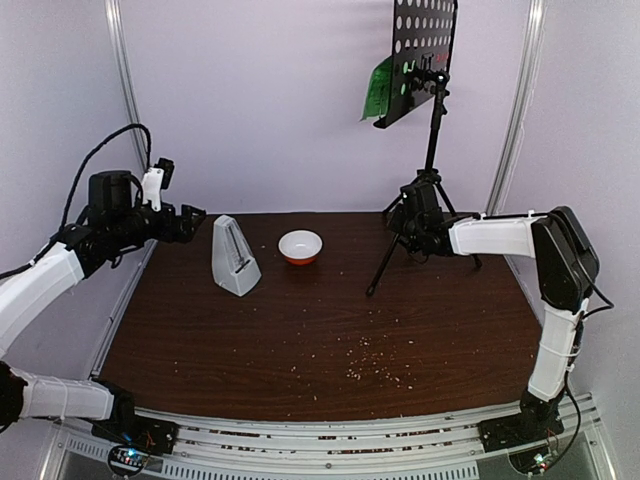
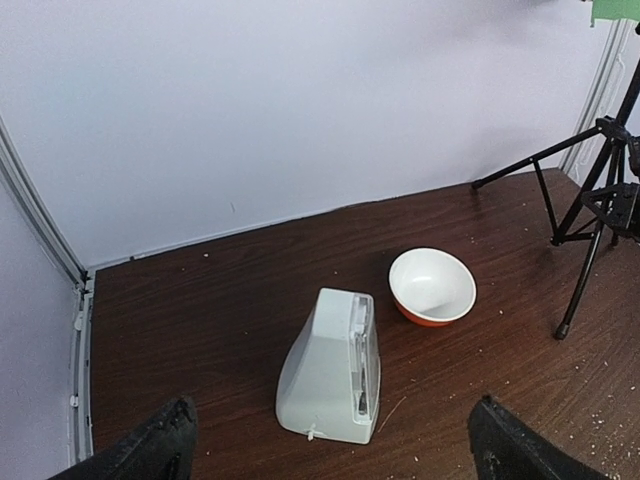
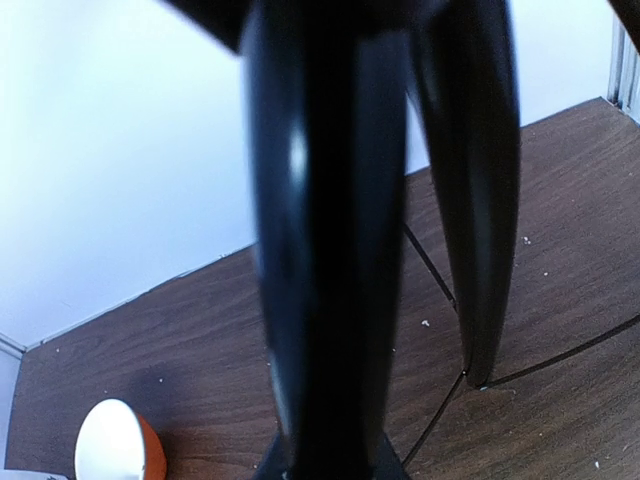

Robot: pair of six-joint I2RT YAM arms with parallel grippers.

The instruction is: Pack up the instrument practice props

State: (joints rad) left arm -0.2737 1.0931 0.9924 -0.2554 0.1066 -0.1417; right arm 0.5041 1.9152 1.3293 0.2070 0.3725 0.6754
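The right end effector is sitting against the lower column of the music stand, right at the hub where the three legs are spreading. That is the relation the coming move depends on. The stand's long axis is running straight up, and the end effector is meeting it from the side, level with the bench. In the right wrist view the black column is filling the frame, so close that the fingers cannot be made out. Whether the jaws are already clamping the column or only flanking it cannot be told.

The stand is standing upright to the right of the bowl, near the back wall. A green page is hanging at the left edge of its perforated desk. The right arm is by far the nearer one to it.

The metronome is standing just left of the bowl. The left end effector is hovering just beyond it on that far side, spread wide and gripping nothing.
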